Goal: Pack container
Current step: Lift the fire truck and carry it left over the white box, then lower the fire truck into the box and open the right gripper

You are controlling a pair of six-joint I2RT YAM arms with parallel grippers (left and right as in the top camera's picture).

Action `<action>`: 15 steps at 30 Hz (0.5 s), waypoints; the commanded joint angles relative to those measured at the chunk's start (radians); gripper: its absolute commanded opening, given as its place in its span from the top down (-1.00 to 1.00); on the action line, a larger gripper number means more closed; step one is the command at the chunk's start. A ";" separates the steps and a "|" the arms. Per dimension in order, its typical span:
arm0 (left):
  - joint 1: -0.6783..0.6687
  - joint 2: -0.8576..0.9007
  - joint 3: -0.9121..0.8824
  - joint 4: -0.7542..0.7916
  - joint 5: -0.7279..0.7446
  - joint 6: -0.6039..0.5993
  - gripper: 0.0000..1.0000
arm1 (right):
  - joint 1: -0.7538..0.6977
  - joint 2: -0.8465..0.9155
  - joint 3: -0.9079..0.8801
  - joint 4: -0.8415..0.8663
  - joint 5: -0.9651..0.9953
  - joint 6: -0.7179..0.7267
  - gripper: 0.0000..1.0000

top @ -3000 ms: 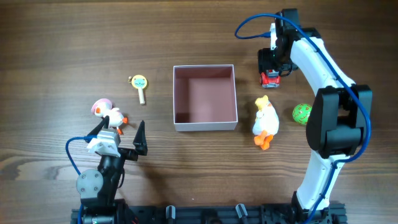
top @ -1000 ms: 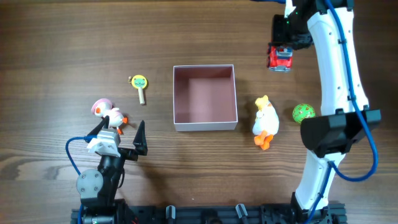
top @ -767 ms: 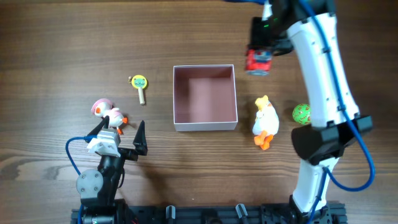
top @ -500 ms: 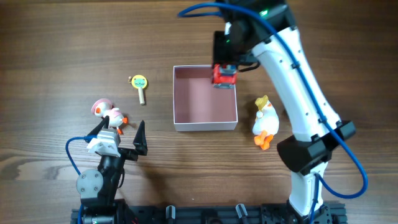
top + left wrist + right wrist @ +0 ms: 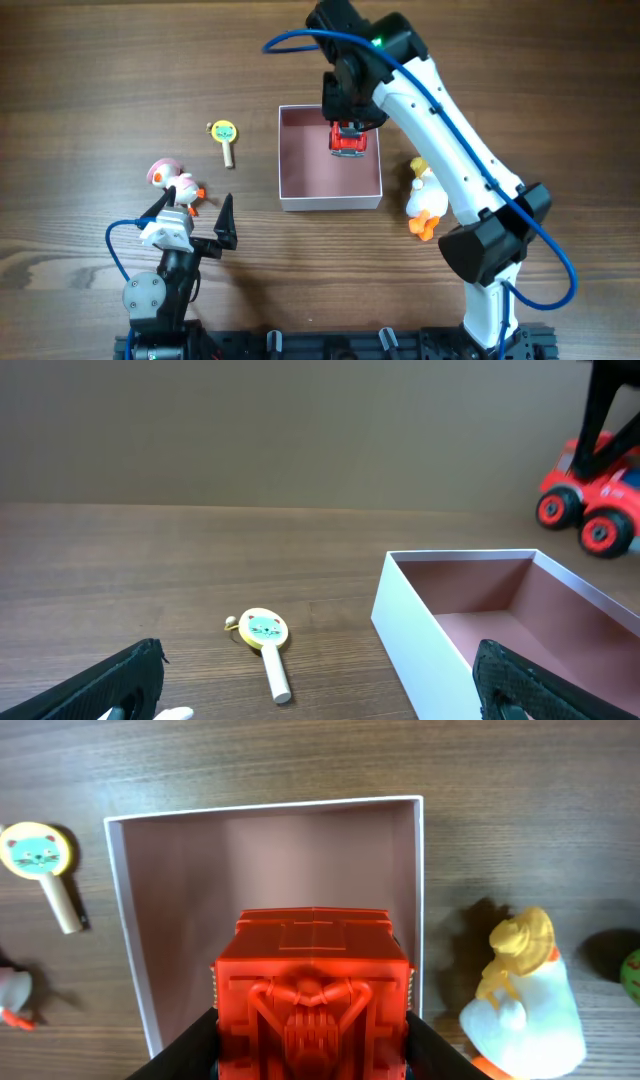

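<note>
**First toy over the box, nothing packed yet**

The left tool [image 5: 193, 218] gapes empty beside a pink-and-white plastic bird [image 5: 170, 180] and a green cat-face wooden paddle [image 5: 225, 135]. Mid-tabletop [image 5: 100, 60], the square white-walled, pink-lined container [image 5: 330, 203] sits empty. Above it the right tool [image 5: 345, 122] clamps a red plastic toy truck [image 5: 312, 990] (unreleased). A white-and-yellow duck [image 5: 428, 200] waits. No readable writing.

The wooden bench [image 5: 90, 60] is carrying a scatter of toys. Seen from overhead, at ten o'clock from its middle a green-faced rattle [image 5: 225, 132] is lying flat, its pale stick pointing toward six o'clock. At nine o'clock a pink-and-white bird [image 5: 175, 183] with orange feet is resting. At three o'clock a white duck [image 5: 424, 205] with a yellow crest is lying partly hidden, and a sliver of a green ball [image 5: 632, 975] is showing at the duck's three o'clock. A red toy truck [image 5: 348, 140] is hanging near one o'clock.
</note>
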 commanded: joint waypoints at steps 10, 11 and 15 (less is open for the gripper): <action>-0.005 -0.007 -0.004 -0.004 -0.003 -0.006 -0.99 | -0.003 0.075 -0.134 0.153 0.055 -0.164 0.31; -0.005 -0.007 -0.004 -0.004 -0.003 -0.006 -1.00 | -0.005 0.080 -0.143 0.157 0.056 -0.164 0.31; -0.005 -0.007 -0.004 -0.004 -0.003 -0.006 -1.00 | -0.021 0.114 -0.160 0.165 0.056 -0.171 0.31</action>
